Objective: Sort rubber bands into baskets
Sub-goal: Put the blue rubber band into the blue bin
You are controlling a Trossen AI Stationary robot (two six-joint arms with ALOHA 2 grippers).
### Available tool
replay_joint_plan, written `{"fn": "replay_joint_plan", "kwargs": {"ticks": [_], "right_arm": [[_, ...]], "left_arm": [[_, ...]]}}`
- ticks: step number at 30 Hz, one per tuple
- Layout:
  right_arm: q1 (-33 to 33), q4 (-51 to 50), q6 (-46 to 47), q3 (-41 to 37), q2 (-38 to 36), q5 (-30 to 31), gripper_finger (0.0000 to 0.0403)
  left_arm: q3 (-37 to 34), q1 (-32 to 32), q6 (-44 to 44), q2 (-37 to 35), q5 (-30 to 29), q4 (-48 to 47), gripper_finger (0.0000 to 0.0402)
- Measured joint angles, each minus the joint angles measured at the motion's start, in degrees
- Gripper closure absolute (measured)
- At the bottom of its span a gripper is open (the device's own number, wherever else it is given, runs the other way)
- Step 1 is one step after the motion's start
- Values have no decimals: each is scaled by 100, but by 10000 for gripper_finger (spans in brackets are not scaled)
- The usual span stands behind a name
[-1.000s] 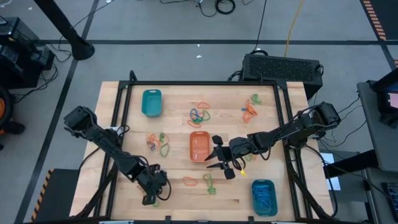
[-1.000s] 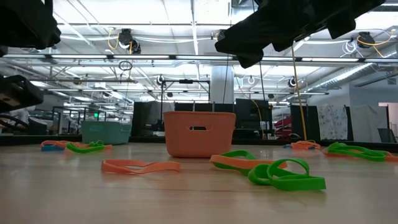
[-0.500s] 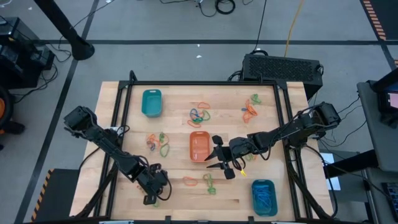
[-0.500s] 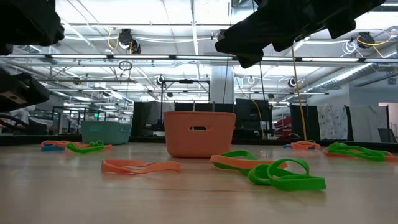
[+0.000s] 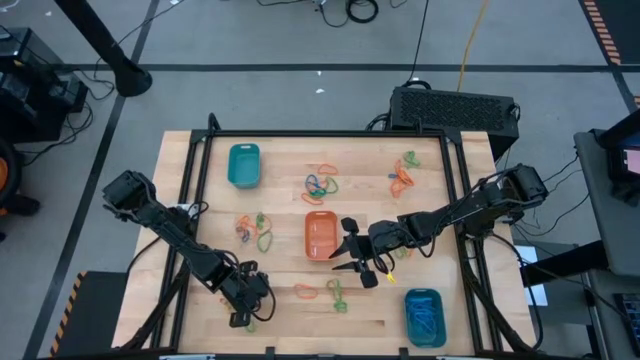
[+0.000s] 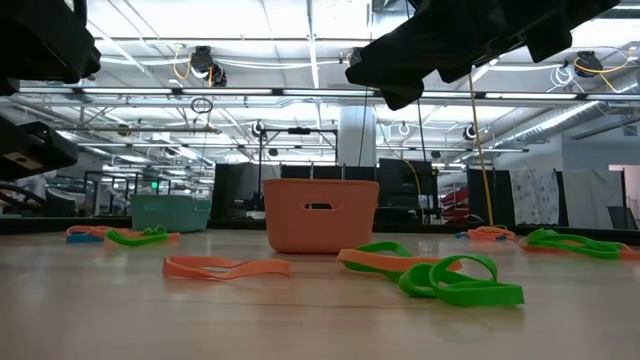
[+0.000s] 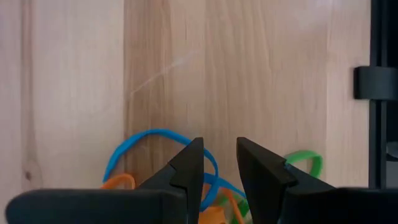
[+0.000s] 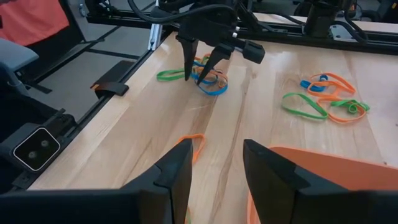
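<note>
My left gripper is open, pointing down over a small pile of rubber bands near the table's near left corner. A blue band runs under and between its fingertips, with orange and green bands beside it. My right gripper is open and empty, raised above the table beside the right side of the orange basket. One teal basket stands at the far left. The other, at the near right, holds blue bands. My left gripper stands with one fingertip on each side of a stretch of the blue band, coming from above. I cannot tell whether the fingertips touch the band or the table.
Loose bands lie in clusters at the far middle, far right and left of the orange basket. An orange band and a green one lie near the front. A black frame rail runs along the left edge.
</note>
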Motion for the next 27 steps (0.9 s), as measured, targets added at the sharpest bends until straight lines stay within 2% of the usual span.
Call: {"fn": "replay_joint_plan", "kwargs": {"ticks": [11,14,19,27], "right_arm": [[1,0,0,0,0,0,268],[-1,0,-1,0,0,0,268],[1,2,-2,0,0,0,268],[-1,20,25,0,0,0,268]], "left_arm": [[2,-2,-138,0,78,-240,304],[2,-2,-198,0,119,-236,328],[2,2,-284,0,308,-205,392],[4,2,114,-149,-462,334,398]]}}
